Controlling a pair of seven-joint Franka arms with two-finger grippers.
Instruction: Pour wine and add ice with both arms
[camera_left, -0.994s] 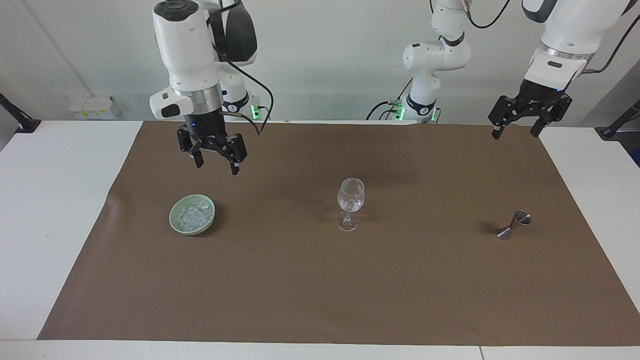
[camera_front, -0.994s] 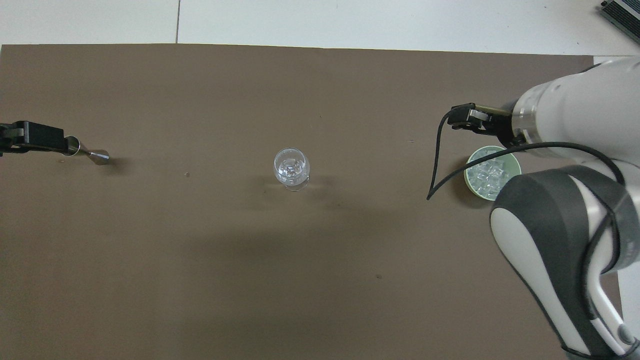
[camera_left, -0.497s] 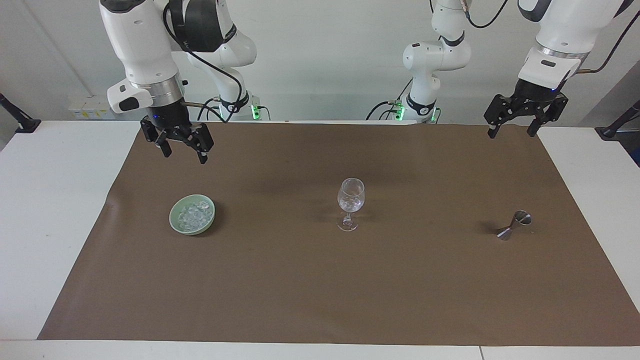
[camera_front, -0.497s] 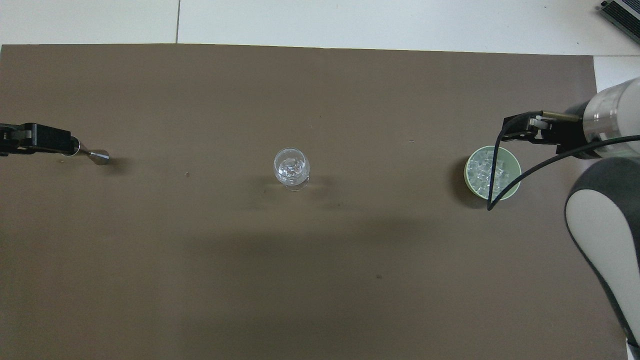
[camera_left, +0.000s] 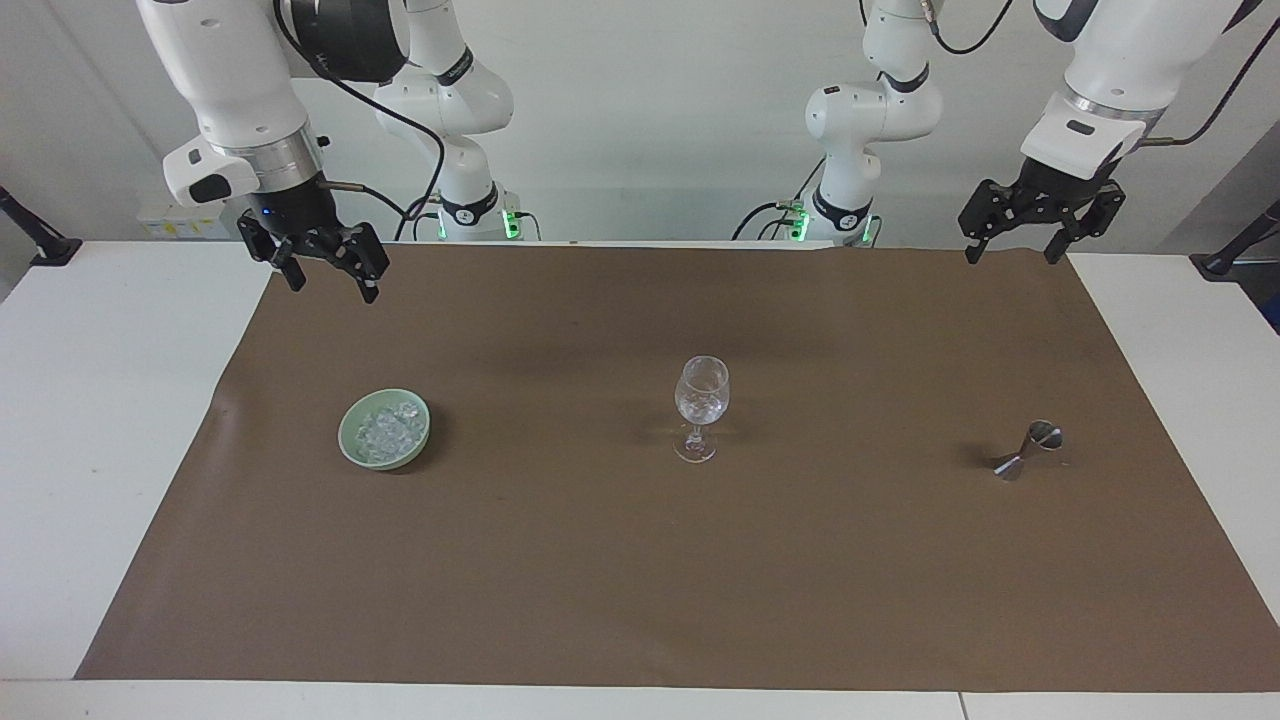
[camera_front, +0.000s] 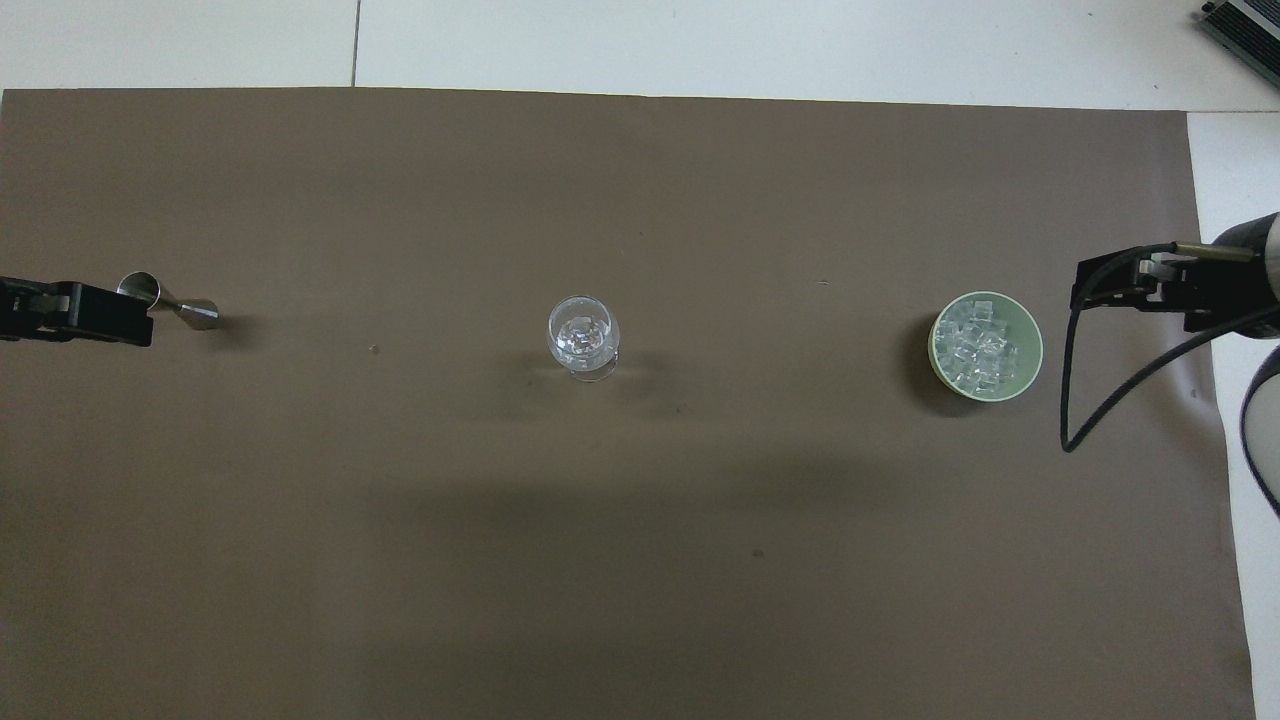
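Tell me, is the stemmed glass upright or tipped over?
Upright: the stemmed glass stands on its foot on the brown mat, bowl up.

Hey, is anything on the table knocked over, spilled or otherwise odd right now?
No: the small silver double-cone metal jigger stands upright on the brown mat, toward the left arm's end. The clear stemmed glass stands upright, and the ice sits inside its pale green bowl. No spill shows.
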